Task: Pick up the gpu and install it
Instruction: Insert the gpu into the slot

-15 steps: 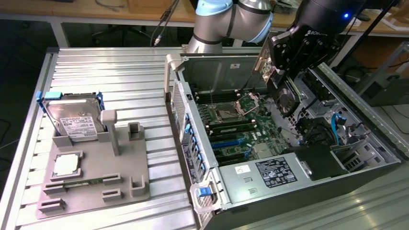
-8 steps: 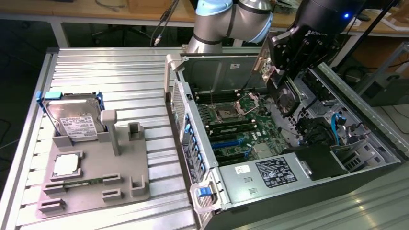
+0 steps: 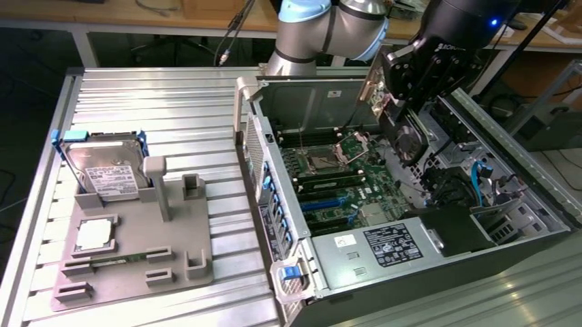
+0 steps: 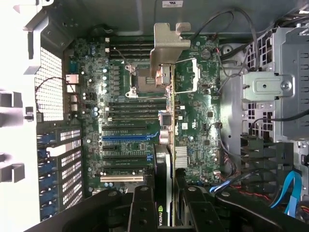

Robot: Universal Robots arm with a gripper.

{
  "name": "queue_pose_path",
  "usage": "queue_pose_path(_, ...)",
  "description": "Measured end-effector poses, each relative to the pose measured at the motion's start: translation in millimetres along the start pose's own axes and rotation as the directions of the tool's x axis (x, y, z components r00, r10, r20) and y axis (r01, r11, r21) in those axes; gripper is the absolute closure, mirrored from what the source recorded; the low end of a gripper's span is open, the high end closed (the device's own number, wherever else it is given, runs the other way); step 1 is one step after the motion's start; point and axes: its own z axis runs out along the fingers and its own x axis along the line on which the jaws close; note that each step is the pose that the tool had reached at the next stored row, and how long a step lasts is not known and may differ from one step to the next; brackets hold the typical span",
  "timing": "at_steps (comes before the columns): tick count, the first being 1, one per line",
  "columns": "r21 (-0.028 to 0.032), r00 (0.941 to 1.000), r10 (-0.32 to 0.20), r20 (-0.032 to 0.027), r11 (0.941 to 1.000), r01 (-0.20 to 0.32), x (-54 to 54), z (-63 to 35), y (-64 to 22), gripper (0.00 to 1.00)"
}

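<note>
Ribbed metal desk [image 3: 155, 102] carried an open computer case [image 3: 536, 197] holding a motherboard [image 3: 332, 184]. Beside it, a grey tray [image 3: 182, 259] held a hard drive [image 3: 105, 174], a processor [image 3: 94, 235] and a memory stick [image 3: 118, 261]. Over the motherboard, the claw [image 3: 407, 95] was clenched on the gpu [image 3: 405, 133]. From the wrist view the card appeared edge-on, its silver bracket [image 4: 166, 48] lying across the socket [image 4: 145, 79].

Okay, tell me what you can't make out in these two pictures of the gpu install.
- Wrist view: the gpu is edge-on, so its fan face and the slot under it are hidden.
- Exterior view: the gripper hides the card's upper part.
- Exterior view: the hard drive label text is too small.
</note>
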Motion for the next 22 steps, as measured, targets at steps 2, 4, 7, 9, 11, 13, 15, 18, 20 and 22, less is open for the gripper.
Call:
queue_pose_path(2, -0.0003, 1.0000, -0.009, -0.0005, 1.0000, 0.009, 0.0, 0.0, 0.0, 0.73)
queue_pose_path(4, -0.0005, 0.9998, -0.018, -0.0009, 0.9998, 0.018, 0.0, 0.0, 0.0, 0.73)
queue_pose_path(7, -0.0008, 0.9995, -0.031, -0.0016, 0.9995, 0.031, 0.0, 0.0, 0.0, 0.73)
queue_pose_path(9, -0.0010, 0.9992, -0.039, -0.0021, 0.9992, 0.039, 0.0, 0.0, 0.0, 0.73)
queue_pose_path(11, -0.0012, 0.9988, -0.048, -0.0025, 0.9988, 0.048, 0.0, 0.0, 0.0, 0.73)
queue_pose_path(13, -0.0015, 0.9984, -0.057, -0.0029, 0.9984, 0.057, 0.0, 0.0, 0.0, 0.73)
queue_pose_path(15, -0.0016, 0.9979, -0.065, -0.0034, 0.9979, 0.065, 0.0, 0.0, 0.0, 0.73)
queue_pose_path(18, -0.0020, 0.9967, -0.081, -0.0042, 0.9967, 0.081, 0.0, 0.0, 0.0, 0.73)
queue_pose_path(20, -0.0023, 0.9960, -0.089, -0.0046, 0.9960, 0.089, 0.0, 0.0, 0.0, 0.73)
queue_pose_path(22, -0.0026, 0.9952, -0.097, -0.0050, 0.9953, 0.097, 0.0, 0.0, 0.0, 0.73)
